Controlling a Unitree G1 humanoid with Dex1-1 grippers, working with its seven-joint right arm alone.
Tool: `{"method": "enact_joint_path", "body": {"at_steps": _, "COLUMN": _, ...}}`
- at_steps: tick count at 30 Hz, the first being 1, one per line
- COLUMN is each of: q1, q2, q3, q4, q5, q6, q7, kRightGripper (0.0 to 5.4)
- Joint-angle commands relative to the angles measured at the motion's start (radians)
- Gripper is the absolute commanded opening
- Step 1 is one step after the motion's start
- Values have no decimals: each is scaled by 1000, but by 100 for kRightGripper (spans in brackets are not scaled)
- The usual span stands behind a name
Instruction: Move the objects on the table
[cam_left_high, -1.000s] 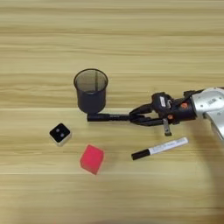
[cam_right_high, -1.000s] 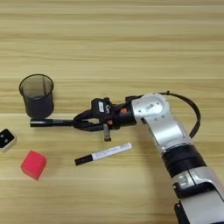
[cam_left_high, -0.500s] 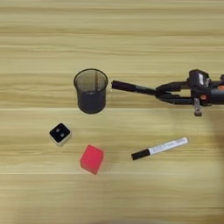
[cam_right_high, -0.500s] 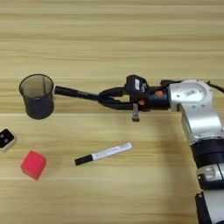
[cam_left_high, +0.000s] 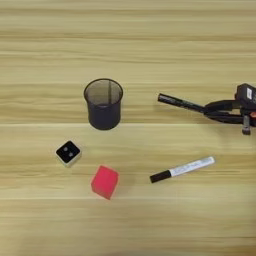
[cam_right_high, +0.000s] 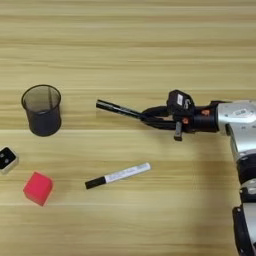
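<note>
— Wooden table (cam_left_high: 128, 40) with long horizontal grain fills both views. Where's the arm?

— The silver forearm (cam_right_high: 239, 116) comes in from the right edge and runs steeply up across the planks, bent at the wrist so the right gripper (cam_right_high: 147, 116) reaches toward the robot's left. Its two black fingers are clamped on the black marker (cam_right_high: 116, 108), pinching it at its right-hand end.

— Which way does that marker point?

— Its long axis runs almost left to right, tilted a little: the free end is up and to the left, aimed toward the black mesh cup (cam_left_high: 103, 104) but well apart from it. Whether it is clear of the wood, I cannot tell.

— And compared with a second ago?

— Then the marker's tip lay at the foot of the cup. Half a second ago it was near the cup's rim. Now gripper and marker have drawn further right.

— The rest?

— Unmoved. The cup stands upright. The small white cube (cam_left_high: 68, 152) with its black dotted face sits below-left of it, the red cube (cam_left_high: 105, 182) just beyond, and the white marker (cam_left_high: 183, 169) with black cap lies slanted, cap at lower left.
</note>
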Motion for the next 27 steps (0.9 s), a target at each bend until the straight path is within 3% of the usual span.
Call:
{"method": "enact_joint_path", "body": {"at_steps": 1, "q1": -111, "q2": -19, "q3": -2, "q4": 43, "q5": -25, "q6": -56, "q7": -61, "kRightGripper": 88}}
{"method": "enact_joint_path", "body": {"at_steps": 13, "q1": -153, "q2": 5, "q3": 70, "q4": 219, "q5": -180, "q6": -159, "q7": -201, "kRightGripper": 88}}
{"method": "enact_joint_path", "body": {"at_steps": 22, "q1": -165, "q2": 20, "q3": 93, "q4": 301, "q5": -219, "q6": -191, "q7": -233, "kRightGripper": 88}}
{"method": "enact_joint_path", "body": {"at_steps": 23, "q1": -164, "q2": 21, "q3": 95, "q4": 304, "q5": -220, "q6": -193, "q7": -233, "kRightGripper": 124}}
{"method": "enact_joint_path", "body": {"at_steps": 27, "q1": -164, "q2": 22, "q3": 97, "q4": 309, "q5": -224, "q6": -205, "q7": -228, "kRightGripper": 171}}
